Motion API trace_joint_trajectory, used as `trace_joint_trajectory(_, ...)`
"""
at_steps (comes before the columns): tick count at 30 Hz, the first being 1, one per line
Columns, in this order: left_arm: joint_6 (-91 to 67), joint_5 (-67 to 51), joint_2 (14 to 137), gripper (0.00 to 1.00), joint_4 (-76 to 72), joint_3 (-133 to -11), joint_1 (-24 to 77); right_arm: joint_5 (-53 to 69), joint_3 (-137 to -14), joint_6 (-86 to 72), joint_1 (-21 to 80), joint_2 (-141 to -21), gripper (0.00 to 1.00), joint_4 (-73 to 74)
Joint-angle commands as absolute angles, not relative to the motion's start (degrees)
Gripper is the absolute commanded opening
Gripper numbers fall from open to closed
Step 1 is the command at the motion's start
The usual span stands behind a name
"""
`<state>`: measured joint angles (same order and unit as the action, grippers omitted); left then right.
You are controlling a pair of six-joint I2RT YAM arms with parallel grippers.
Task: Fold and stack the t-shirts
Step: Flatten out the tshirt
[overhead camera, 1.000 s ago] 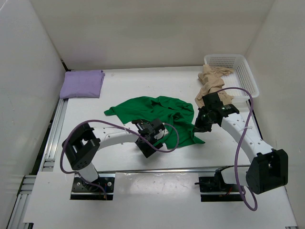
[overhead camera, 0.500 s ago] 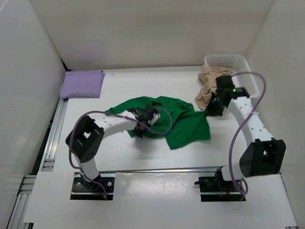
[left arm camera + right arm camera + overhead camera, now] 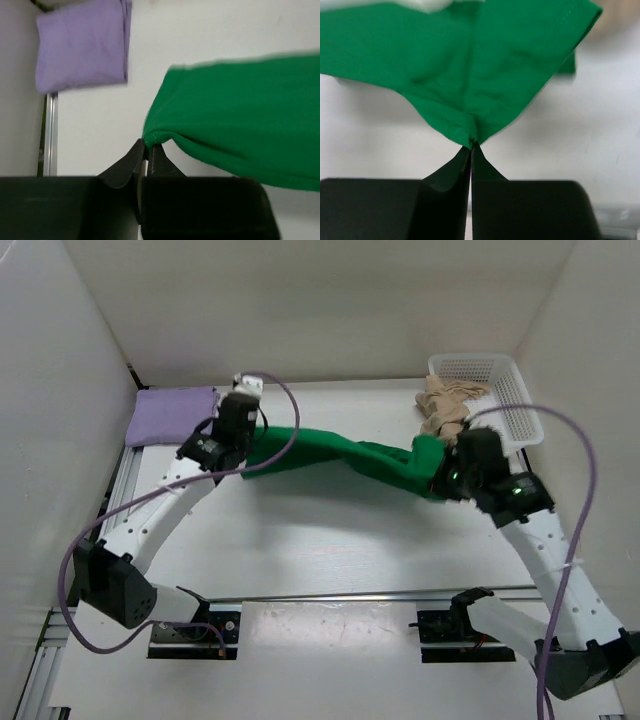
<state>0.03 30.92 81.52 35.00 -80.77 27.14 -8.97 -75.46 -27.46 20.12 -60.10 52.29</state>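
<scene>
A green t-shirt (image 3: 340, 458) hangs stretched in a long band between both arms, above the table. My left gripper (image 3: 248, 453) is shut on its left end, and the pinched hem (image 3: 152, 134) shows right at the tips (image 3: 148, 144). My right gripper (image 3: 437, 475) is shut on the right end, where a bunched fold (image 3: 470, 134) is caught at the tips (image 3: 471, 145). A folded lilac t-shirt (image 3: 172, 416) lies at the back left, also seen from the left wrist (image 3: 82, 46). A beige t-shirt (image 3: 443, 405) spills out of the basket.
A white mesh basket (image 3: 500, 390) stands at the back right corner. White walls close in the table on three sides. A metal rail (image 3: 110, 520) runs along the left edge.
The left gripper closed on the green shirt and rose toward the back left. The right arm rose, and the shirt went from a crumpled heap to a taut band.
</scene>
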Motion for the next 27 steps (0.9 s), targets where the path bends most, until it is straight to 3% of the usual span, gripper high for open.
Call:
trace_joint_trajectory(1,0.0,32.3,79.7,0.1,39.2,-67.0,29.4,-6.0,-57.2,-39.1,25.1,-56.5,0.0,52.8)
trace_joint_trajectory(3,0.0,30.9,77.2,0.1,39.2,-61.3,30.8,-3.7,-43.2,-44.7,27.8,-53.9,0.0,50.4)
trace_joint_trajectory(6,0.0,30.3,75.7,0.1,39.2,-51.4,31.4,2.3,-29.5,-51.6,30.6,-51.1,0.43,44.5)
trace_joint_trajectory(8,0.0,28.7,74.3,0.1,39.2,-46.2,31.4,3.1,-28.6,-50.2,29.9,-51.7,0.54,45.3)
trace_joint_trajectory(17,0.0,26.9,72.3,0.1,39.2,-41.6,30.8,-9.6,-43.6,-44.1,27.6,-53.8,0.57,50.5)
trace_joint_trajectory(22,0.0,26.3,71.8,0.1,39.2,-41.6,29.0,-7.7,-47.5,-37.7,16.3,-66.2,0.6,44.2)
trace_joint_trajectory(27,0.0,26.3,70.6,0.1,39.2,-41.0,28.5,-6.9,-51.7,-30.7,13.4,-81.4,0.7,40.8)
